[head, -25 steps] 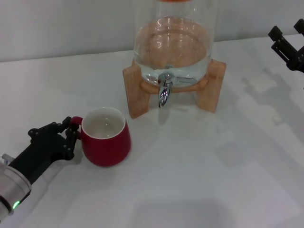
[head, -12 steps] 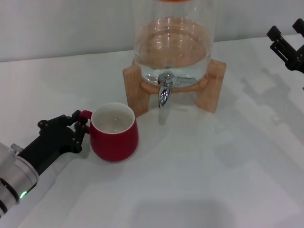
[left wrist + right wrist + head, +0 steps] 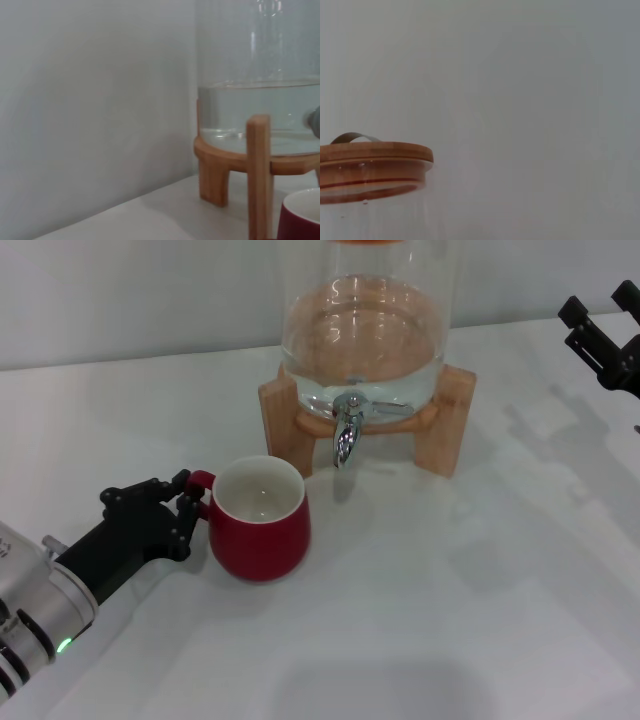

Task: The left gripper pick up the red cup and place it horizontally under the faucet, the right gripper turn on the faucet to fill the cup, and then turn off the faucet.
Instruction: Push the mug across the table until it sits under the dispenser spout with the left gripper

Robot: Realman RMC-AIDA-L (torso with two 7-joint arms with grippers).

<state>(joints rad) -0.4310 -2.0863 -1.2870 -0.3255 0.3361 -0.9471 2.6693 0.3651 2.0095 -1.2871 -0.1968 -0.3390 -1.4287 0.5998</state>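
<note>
The red cup point(image 3: 258, 522) stands upright on the white table, white inside facing up, in front and to the left of the faucet point(image 3: 346, 432). My left gripper point(image 3: 189, 502) is shut on its small loop handle from the left side. The chrome faucet points down from the clear glass dispenser point(image 3: 363, 330). In the left wrist view, the cup's rim point(image 3: 303, 217) shows beside a wooden leg point(image 3: 260, 175). My right gripper point(image 3: 602, 332) hangs open at the far right edge, well away from the faucet.
The dispenser sits on a wooden stand point(image 3: 445, 420) at the back centre and holds some water. Its wooden lid point(image 3: 370, 155) shows in the right wrist view. White tabletop point(image 3: 450, 600) spreads in front and to the right.
My left gripper has slid the cup to the right, closer to the faucet, still holding its handle. The right gripper has barely shifted.
</note>
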